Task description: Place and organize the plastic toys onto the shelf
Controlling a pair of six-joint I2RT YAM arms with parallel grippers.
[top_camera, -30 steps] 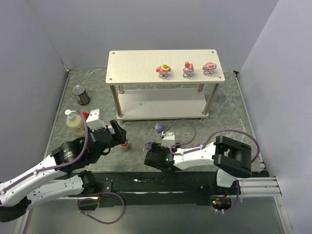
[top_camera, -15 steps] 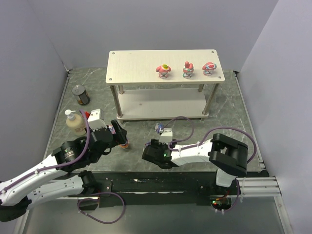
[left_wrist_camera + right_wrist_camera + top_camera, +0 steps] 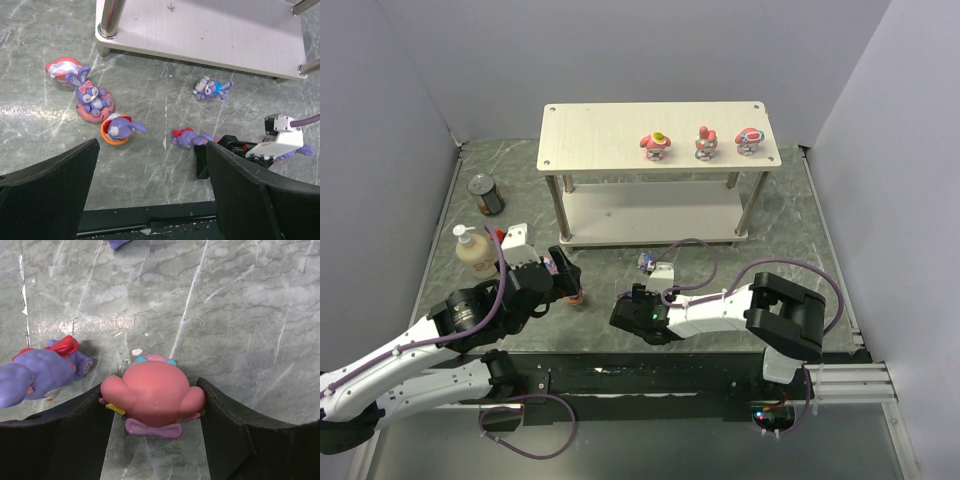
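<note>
Leftward slides the right gripper (image 3: 150,386), its jaws now narrowed and pressing both sides of a pink toy (image 3: 152,397) on the table (image 3: 250,315). At lower left the left gripper (image 3: 151,144) hangs spread wide over purple toys (image 3: 92,100) — upper centre, the shelf (image 3: 600,135) carries three toys (image 3: 703,143) on its top board.

Plain, matte, pale grey-lavender walls (image 3: 650,50) enclose the worktop (image 3: 800,230) along its far, left and right edges; the surface is grey-green, marble-patterned, pale-veined, evenly lit, with one faint glare patch (image 3: 30,112).
</note>
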